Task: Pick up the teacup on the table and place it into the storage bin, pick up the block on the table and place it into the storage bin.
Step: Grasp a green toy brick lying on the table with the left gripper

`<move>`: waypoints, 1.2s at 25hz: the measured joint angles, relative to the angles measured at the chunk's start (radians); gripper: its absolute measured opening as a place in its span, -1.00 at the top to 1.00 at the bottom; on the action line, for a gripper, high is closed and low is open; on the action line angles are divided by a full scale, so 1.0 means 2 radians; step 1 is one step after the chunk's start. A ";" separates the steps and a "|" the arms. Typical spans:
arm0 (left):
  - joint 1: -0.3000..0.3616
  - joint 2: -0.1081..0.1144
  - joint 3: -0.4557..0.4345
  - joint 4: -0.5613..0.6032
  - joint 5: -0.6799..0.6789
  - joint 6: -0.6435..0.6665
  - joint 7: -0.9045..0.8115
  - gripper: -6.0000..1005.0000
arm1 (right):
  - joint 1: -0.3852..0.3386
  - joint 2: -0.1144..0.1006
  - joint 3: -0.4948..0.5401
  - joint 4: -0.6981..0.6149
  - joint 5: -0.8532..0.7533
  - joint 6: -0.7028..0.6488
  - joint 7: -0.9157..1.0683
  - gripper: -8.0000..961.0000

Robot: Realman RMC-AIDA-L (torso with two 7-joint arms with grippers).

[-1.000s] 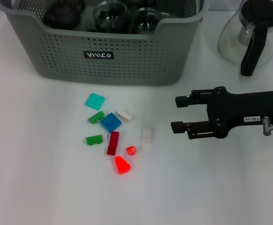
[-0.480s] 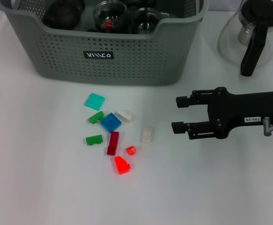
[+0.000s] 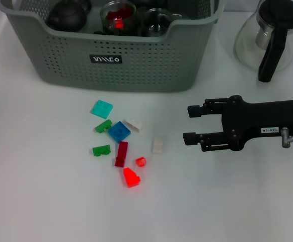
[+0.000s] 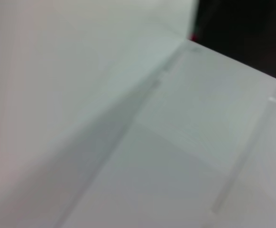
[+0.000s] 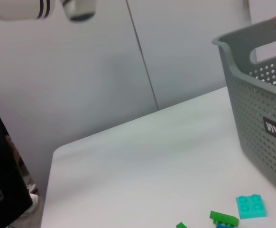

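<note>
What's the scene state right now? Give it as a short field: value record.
storage bin: far side of table, holds dark teapot and glass cups
blocks: loose cluster on table in front of bin
nearest block to gripper: white block
right gripper: open, empty, fingers pointing at the blocks
left gripper: not in view
glass teapot: on table beside bin, robot's right

The storage bin (image 3: 136, 60) bears a small black label (image 3: 106, 59) with white lettering, not clearly legible.
</note>
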 joint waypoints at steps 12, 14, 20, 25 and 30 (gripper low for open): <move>0.081 -0.011 0.045 0.099 0.225 0.056 0.098 -0.47 | 0.001 0.001 0.002 0.000 0.004 -0.001 0.003 -0.59; 0.080 -0.018 0.064 0.120 0.269 0.053 0.113 -0.46 | 0.000 0.001 0.004 0.000 0.005 -0.001 0.002 -0.59; 0.051 -0.047 0.127 0.164 0.385 0.026 0.103 -0.44 | 0.000 0.004 0.005 0.000 0.006 -0.003 -0.016 -0.59; 0.039 -0.107 0.156 0.257 0.500 -0.009 0.090 -0.41 | 0.000 0.005 0.006 0.000 0.006 -0.009 -0.017 -0.59; 0.047 -0.144 0.213 0.315 0.547 -0.055 0.083 -0.34 | 0.001 0.005 0.007 0.000 0.006 -0.010 -0.017 -0.59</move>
